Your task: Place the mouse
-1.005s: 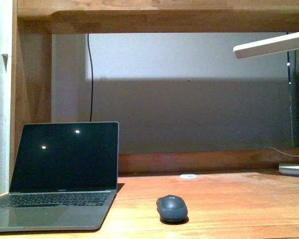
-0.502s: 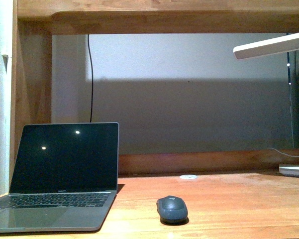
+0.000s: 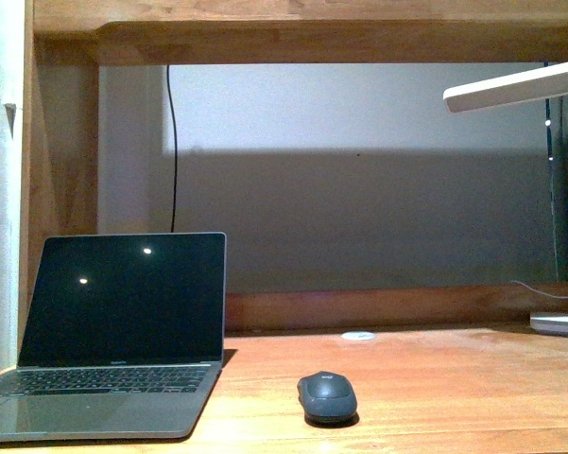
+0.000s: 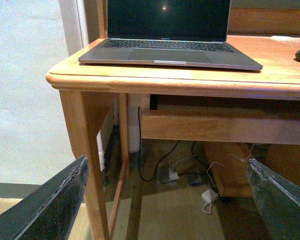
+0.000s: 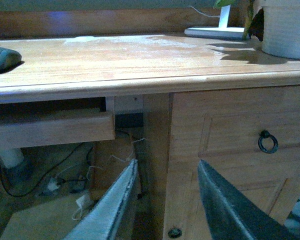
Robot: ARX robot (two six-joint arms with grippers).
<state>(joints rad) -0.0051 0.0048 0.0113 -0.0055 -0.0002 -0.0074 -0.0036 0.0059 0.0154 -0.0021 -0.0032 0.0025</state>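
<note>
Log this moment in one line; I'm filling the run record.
mouse: on desk, right of laptop | left gripper: open, empty, below desk | right gripper: open, empty

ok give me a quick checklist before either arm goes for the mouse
1. Mouse located: ok. The mouse sits on the desk, to the right of the laptop.
2. Mouse free of contact: ok. Nothing touches it; the white disc lies well behind it.
3. Left tool empty and open: ok. Its fingers are spread wide, below the desk edge.
4. Right tool empty and open: ok. A gap shows between its fingers, also below the desk edge.
5. Arms above the desk top: not ok. Both wrist views look at the edge from in front.
6. Place target known: cannot tell. No marked spot shows.
</note>
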